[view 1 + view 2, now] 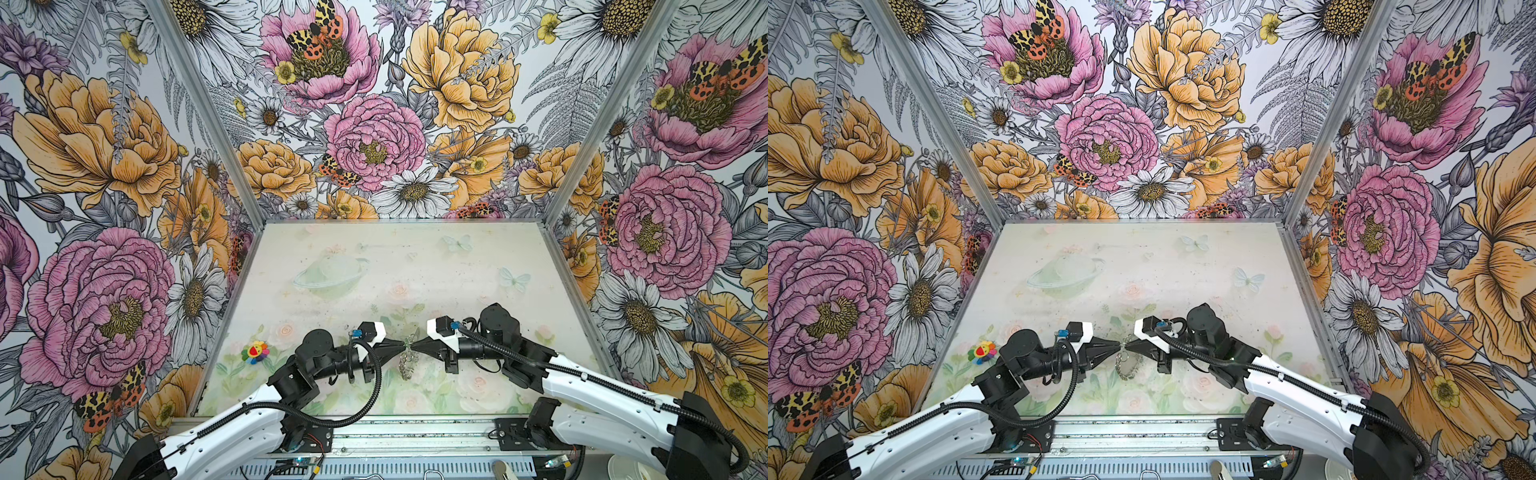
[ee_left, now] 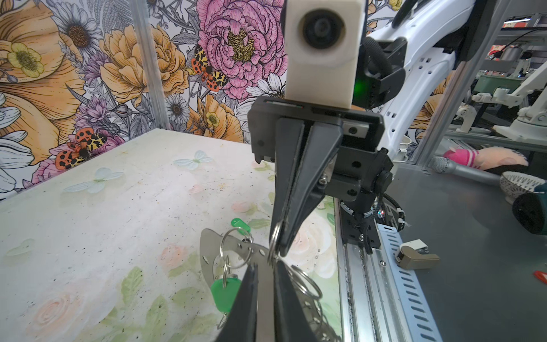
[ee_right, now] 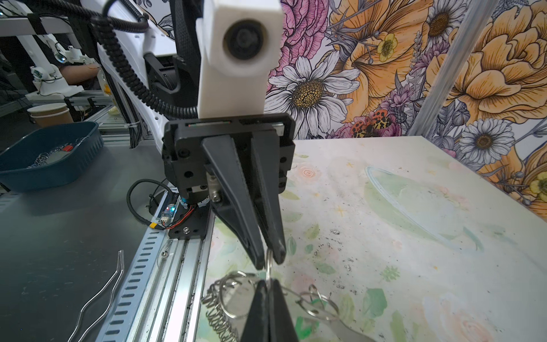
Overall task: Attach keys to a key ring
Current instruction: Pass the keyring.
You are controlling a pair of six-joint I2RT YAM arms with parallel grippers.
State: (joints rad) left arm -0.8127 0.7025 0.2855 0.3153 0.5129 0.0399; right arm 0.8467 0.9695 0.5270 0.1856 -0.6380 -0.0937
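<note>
Because wire ring (image 2: 273,239) on key ring (image 2: 207,254) likely needed spreading, right claw (image 2: 281,248) pinched it tight; left claw (image 3: 270,261) sat narrow around same ring, clamp unclear.

Bright, even overhead light; soft shadows; wide-angle edge distortion.

Over the table (image 1: 415,266), toward 6 o'clock from centre, the key ring (image 1: 409,363) is flanked by the left gripper (image 1: 402,343) at 9 o'clock and the right gripper (image 1: 416,344) at 3 o'clock. A toy (image 1: 255,352) is set farther out at 9 o'clock.
</note>
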